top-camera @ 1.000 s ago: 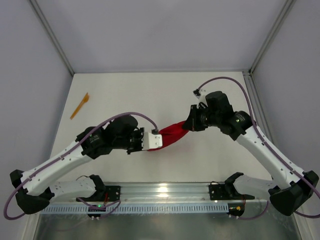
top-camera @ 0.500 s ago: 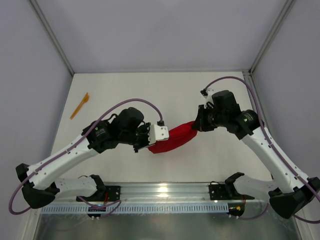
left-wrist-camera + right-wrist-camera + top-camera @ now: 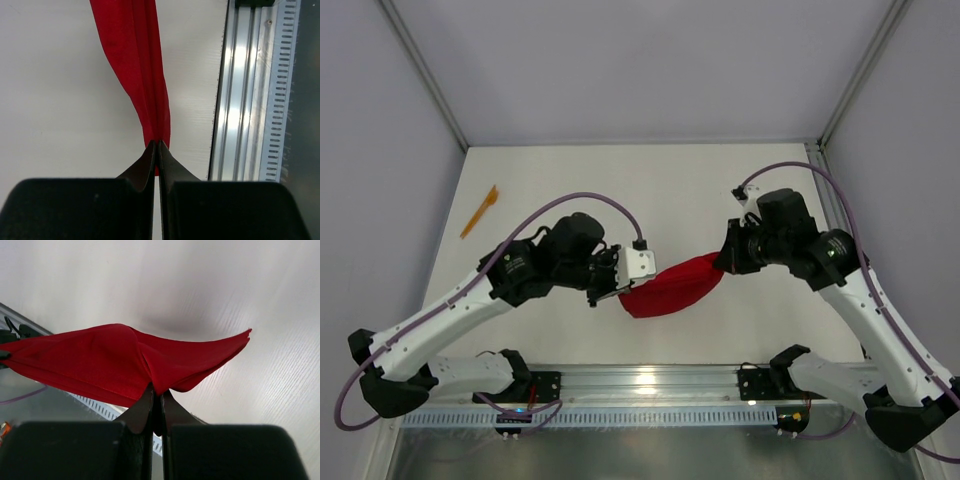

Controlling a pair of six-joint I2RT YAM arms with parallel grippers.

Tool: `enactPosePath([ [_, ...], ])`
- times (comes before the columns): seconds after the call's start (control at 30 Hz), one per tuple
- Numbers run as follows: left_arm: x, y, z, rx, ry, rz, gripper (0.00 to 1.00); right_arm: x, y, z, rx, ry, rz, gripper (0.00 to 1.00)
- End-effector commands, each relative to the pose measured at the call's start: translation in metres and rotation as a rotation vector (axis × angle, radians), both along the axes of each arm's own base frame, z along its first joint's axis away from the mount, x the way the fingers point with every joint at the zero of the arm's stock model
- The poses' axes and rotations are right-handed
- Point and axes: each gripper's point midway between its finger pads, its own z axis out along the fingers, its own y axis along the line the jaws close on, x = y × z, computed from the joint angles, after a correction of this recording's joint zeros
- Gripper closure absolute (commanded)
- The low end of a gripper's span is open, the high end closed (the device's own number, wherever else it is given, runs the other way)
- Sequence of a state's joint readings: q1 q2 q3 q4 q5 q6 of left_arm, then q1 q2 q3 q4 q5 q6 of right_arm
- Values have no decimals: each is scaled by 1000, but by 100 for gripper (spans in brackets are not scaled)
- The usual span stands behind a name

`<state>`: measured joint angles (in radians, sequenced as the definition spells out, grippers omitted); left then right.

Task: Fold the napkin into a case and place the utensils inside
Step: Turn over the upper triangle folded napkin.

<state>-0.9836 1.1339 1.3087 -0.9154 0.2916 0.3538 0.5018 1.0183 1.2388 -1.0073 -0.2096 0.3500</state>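
The red napkin hangs stretched between my two grippers above the table, sagging in folds at its middle. My left gripper is shut on its left end; in the left wrist view the cloth runs straight away from the closed tips. At the napkin's right end my right gripper is also shut, and the cloth drapes leftward from the pinched tips. One orange utensil lies far off at the table's left edge.
A metal rail with slotted cable duct runs along the near edge, also in the left wrist view. Grey walls and frame posts enclose the white table.
Both arms have carried the napkin to the right and slightly toward the near edge. The cloth has been drawn out longer and has bulged downward between the grippers.
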Motion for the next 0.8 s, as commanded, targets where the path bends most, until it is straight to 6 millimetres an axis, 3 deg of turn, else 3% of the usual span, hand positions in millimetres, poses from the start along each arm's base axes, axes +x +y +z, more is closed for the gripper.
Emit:
enactPosePath([
  [0.0, -18, 5, 10, -30, 25, -50, 100, -14, -2, 12, 22, 12, 21, 97],
  [0.13, -27, -2, 17, -64, 62, -80, 100, -26, 2, 18, 37, 64, 64, 97],
  [0.33, -41, -12, 14, -75, 120, -107, 100, -36, -16, 33, -59, 93, 60, 97],
  [0.6, -50, -36, 11, -138, 238, -98, 100, -24, -20, 30, -116, 91, 43, 97],
  [0.77, -38, -63, 14, -180, 258, -82, 100, -18, -23, 34, -146, 79, 36, 97],
])
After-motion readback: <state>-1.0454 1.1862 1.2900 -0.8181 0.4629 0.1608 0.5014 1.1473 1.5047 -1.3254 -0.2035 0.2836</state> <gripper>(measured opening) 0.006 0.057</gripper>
